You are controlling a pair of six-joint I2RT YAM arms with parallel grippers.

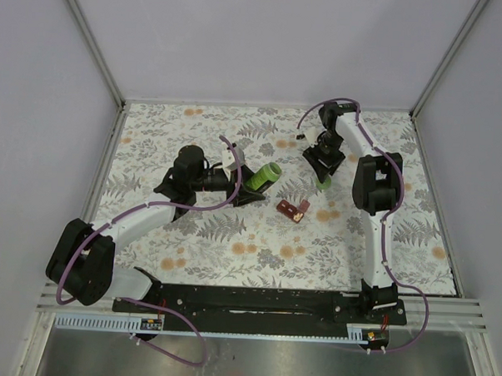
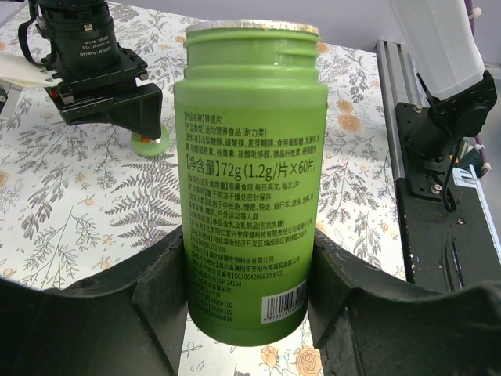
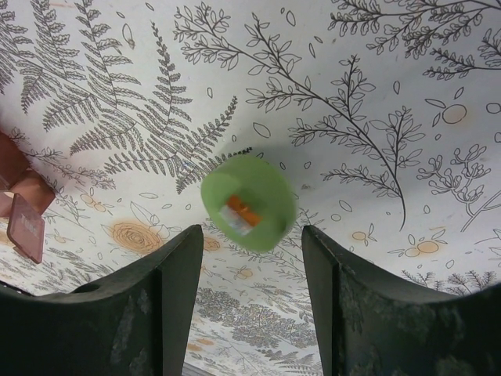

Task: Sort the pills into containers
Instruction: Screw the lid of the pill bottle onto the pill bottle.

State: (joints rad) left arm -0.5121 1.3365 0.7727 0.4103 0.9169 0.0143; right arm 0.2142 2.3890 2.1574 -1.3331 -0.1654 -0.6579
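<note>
The top external camera looks down from above and behind the arm bases [image 1: 378, 298] over the whole desk [image 1: 381, 252]. The left wrist camera sits close against the green bottle [image 2: 250, 180], facing across the desk. The right wrist camera looks down, near the green cap [image 3: 249, 202], which all views share.

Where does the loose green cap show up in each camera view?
Top external: the green cap lies right of centre, just under the right gripper.
Left wrist: a small disc at upper left, to the left of the green bottle.
Right wrist: middle of the picture, just above the open jaws.
Shared landmark: the right gripper, poised directly over the cap in every view.
</note>
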